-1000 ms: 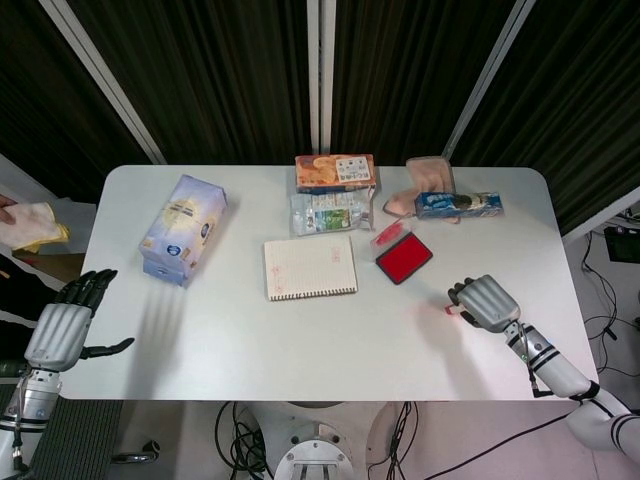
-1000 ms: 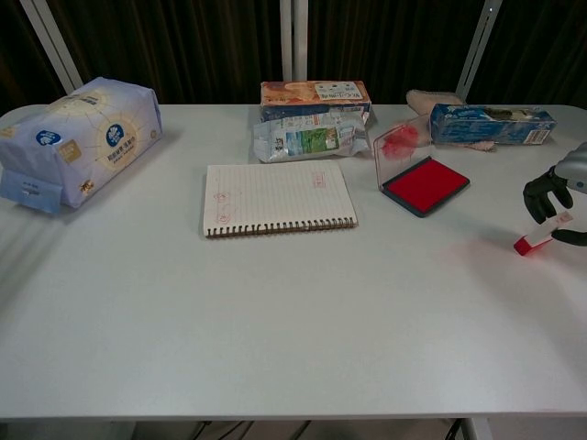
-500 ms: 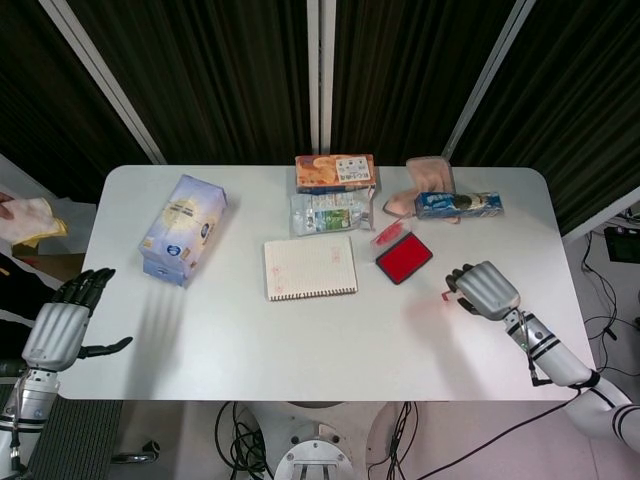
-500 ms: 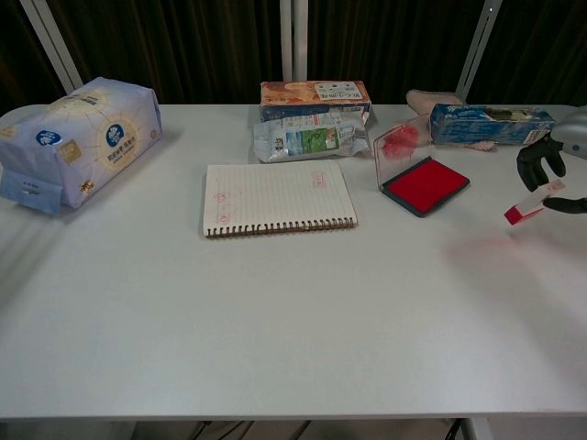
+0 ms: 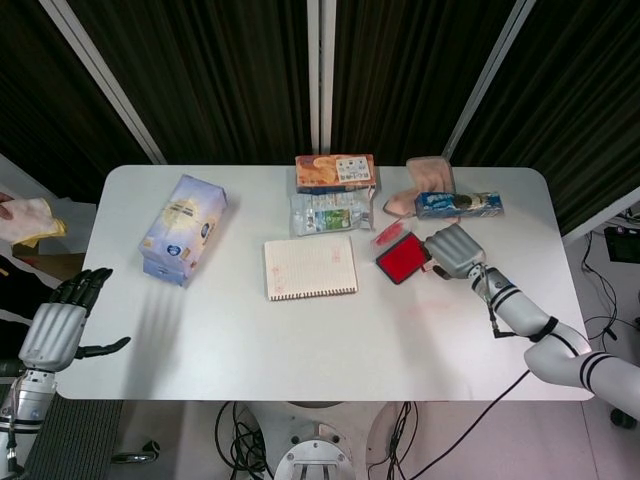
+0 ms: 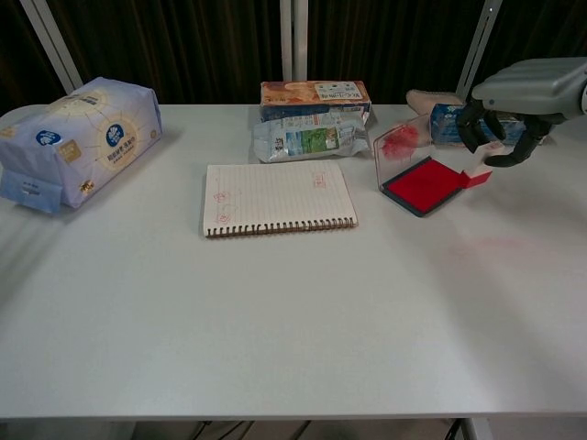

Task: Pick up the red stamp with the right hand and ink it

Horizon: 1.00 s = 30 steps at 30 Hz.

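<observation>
The right hand is seen at the upper right of the chest view, fingers curled downward, and the stamp is held below them, its red end tilted down toward the ink pad. The stamp's tip is at the pad's right edge; whether it touches the red surface cannot be told. In the head view the right hand lies right of centre, just beside the pad, and the stamp is hidden under it.

The pad's clear lid is raised upright on the pad's left side. Behind the hand, toward the top of the chest view, a blue packet is laid flat, with a pink pouch beside it. Left of the pad a spiral notebook is spread open, and above it a foil bag and an orange box are set.

A tissue pack is placed at the far left of the table. The left hand is held off the table at the lower left of the head view, fingers spread and holding nothing.
</observation>
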Available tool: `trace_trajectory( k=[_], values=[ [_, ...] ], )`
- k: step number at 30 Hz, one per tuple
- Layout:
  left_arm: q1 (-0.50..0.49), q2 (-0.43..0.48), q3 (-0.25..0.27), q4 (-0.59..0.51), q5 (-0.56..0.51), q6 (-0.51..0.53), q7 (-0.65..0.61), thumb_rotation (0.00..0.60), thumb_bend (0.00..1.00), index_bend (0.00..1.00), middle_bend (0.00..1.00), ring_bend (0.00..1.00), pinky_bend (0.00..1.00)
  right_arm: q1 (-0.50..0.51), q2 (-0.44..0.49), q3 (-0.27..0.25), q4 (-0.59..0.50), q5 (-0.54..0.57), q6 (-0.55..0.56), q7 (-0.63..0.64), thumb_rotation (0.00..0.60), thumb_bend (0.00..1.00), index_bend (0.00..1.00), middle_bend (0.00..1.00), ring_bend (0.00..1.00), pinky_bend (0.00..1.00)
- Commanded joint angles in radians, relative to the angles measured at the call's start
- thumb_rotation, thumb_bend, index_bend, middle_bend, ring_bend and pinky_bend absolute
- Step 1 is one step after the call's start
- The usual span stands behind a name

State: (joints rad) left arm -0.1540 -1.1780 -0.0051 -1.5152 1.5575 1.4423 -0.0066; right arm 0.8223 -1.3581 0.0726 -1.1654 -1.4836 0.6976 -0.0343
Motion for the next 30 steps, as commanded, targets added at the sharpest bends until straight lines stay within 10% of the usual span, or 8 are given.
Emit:
trace_trajectory(
  k=[1,30],
  values=[
    [-0.002,-0.001,0.001,0.003,-0.001,-0.006,-0.005,0.401,0.01,0.02,0.09,0.08,0.17,0.044,-0.030,0.035,-0.014,0.070,-0.053,-0.088,0.600,0.27,0.60,0.55,0.53,0.75],
    [-0.022,-0.011,0.007,0.037,-0.003,-0.044,-0.042,0.404,0.02,0.02,0.09,0.08,0.17,0.134,-0.139,0.026,0.099,0.199,-0.186,-0.134,0.600,0.27,0.61,0.55,0.53,0.75]
  ],
)
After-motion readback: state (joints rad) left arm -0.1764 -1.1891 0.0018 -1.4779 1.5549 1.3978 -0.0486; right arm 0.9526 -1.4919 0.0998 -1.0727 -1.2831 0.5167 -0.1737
